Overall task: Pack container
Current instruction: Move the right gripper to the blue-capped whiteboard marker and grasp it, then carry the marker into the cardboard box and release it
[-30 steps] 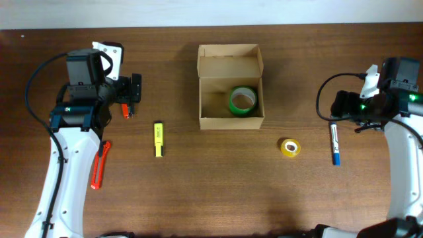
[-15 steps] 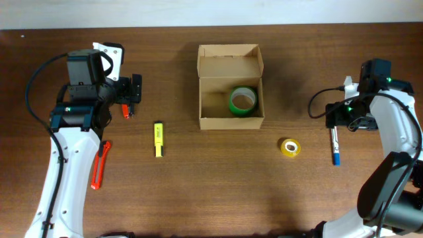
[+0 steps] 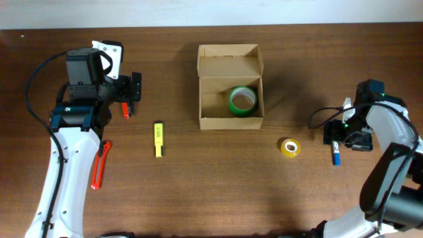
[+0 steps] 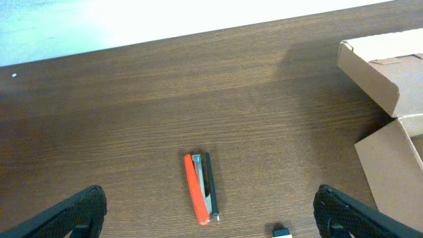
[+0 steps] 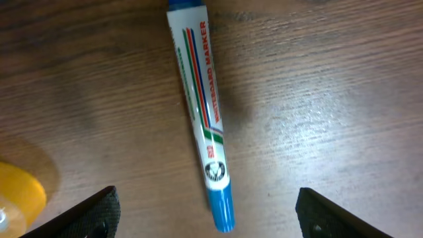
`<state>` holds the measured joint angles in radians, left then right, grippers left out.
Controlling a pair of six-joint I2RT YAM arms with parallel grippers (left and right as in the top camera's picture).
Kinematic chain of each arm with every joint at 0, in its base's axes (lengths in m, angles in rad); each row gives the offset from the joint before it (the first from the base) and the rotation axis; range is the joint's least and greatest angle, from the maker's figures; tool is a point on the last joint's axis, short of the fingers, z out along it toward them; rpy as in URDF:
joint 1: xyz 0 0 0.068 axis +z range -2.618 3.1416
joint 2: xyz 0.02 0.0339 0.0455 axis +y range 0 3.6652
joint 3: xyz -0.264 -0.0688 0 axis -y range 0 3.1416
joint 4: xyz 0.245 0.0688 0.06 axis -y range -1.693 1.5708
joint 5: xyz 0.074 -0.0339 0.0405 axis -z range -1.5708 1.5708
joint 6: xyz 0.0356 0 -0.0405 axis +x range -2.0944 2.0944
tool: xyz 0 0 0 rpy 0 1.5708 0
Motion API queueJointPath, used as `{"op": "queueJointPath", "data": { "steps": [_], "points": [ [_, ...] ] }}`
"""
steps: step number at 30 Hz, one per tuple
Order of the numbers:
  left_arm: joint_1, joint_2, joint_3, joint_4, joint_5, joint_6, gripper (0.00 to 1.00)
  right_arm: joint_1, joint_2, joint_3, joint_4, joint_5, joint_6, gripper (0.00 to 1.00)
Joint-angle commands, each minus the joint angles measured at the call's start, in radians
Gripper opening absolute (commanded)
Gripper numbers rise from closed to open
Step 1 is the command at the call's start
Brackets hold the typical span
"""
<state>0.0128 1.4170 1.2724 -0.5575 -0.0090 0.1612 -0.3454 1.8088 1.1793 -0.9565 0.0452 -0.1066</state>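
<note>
The container, an open light-brown cardboard box (image 3: 230,118), stands at the table's middle back with its flap lid (image 3: 229,51) up, and its corner shows in the left wrist view (image 4: 386,63). A green tape roll (image 3: 242,100) lies inside. A blue-and-white whiteboard marker (image 3: 336,157) lies at the right. My right gripper (image 3: 337,135) is open and straddles it (image 5: 203,112), fingertips wide on either side (image 5: 208,215). My left gripper (image 3: 134,88) is open (image 4: 211,218) above a small red-and-black pen-like item (image 4: 200,197).
A yellow tape roll (image 3: 289,147) lies just left of the marker and shows in the right wrist view (image 5: 16,195). A yellow highlighter (image 3: 158,139) and a red cutter (image 3: 100,165) lie at the left. The table's back edge meets a white wall.
My right arm has swung toward the table's front and come down over the marker. The left arm and all objects have not moved.
</note>
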Motion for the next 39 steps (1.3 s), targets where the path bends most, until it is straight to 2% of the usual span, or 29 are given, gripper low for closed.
{"op": "queueJointPath", "data": {
  "steps": [1, 5, 12, 19, 20, 22, 23, 27, 29, 32, 34, 39],
  "points": [
    [0.003, 0.007, 0.023, 0.003, 0.026, 0.009, 1.00, -0.002, 0.044, -0.009, 0.019, 0.011, 0.011, 0.86],
    [0.002, 0.007, 0.023, 0.002, 0.082, 0.008, 0.99, -0.002, 0.092, -0.009, 0.060, 0.008, 0.011, 0.86],
    [-0.008, 0.007, 0.023, -0.004, 0.102, 0.000, 0.99, -0.002, 0.103, -0.009, 0.131, 0.012, 0.010, 0.76],
    [-0.017, 0.007, 0.023, -0.004, 0.103, -0.011, 0.99, -0.002, 0.187, -0.009, 0.136, -0.011, 0.011, 0.76],
    [-0.017, 0.007, 0.023, -0.004, 0.103, -0.011, 0.99, -0.002, 0.192, -0.009, 0.135, -0.011, 0.011, 0.72],
    [-0.017, 0.006, 0.023, -0.004, 0.103, -0.011, 1.00, -0.002, 0.192, -0.009, 0.136, -0.010, 0.015, 0.53],
    [-0.017, 0.007, 0.023, -0.004, 0.103, -0.011, 1.00, -0.002, 0.192, -0.009, 0.136, -0.010, 0.019, 0.39],
    [-0.017, 0.006, 0.023, -0.004, 0.103, -0.011, 1.00, -0.002, 0.192, -0.009, 0.135, -0.011, 0.023, 0.27],
    [-0.017, 0.007, 0.023, -0.004, 0.102, -0.011, 1.00, -0.002, 0.192, -0.009, 0.135, -0.011, 0.033, 0.16],
    [-0.016, 0.007, 0.023, -0.004, 0.099, -0.010, 1.00, -0.002, 0.192, -0.006, 0.135, -0.019, 0.034, 0.11],
    [-0.016, 0.007, 0.023, -0.004, 0.099, -0.010, 1.00, -0.002, 0.192, -0.004, 0.132, -0.035, 0.034, 0.04],
    [-0.016, 0.007, 0.023, -0.004, 0.098, -0.010, 0.99, -0.002, 0.189, 0.099, 0.040, -0.072, 0.037, 0.04]
  ]
}}
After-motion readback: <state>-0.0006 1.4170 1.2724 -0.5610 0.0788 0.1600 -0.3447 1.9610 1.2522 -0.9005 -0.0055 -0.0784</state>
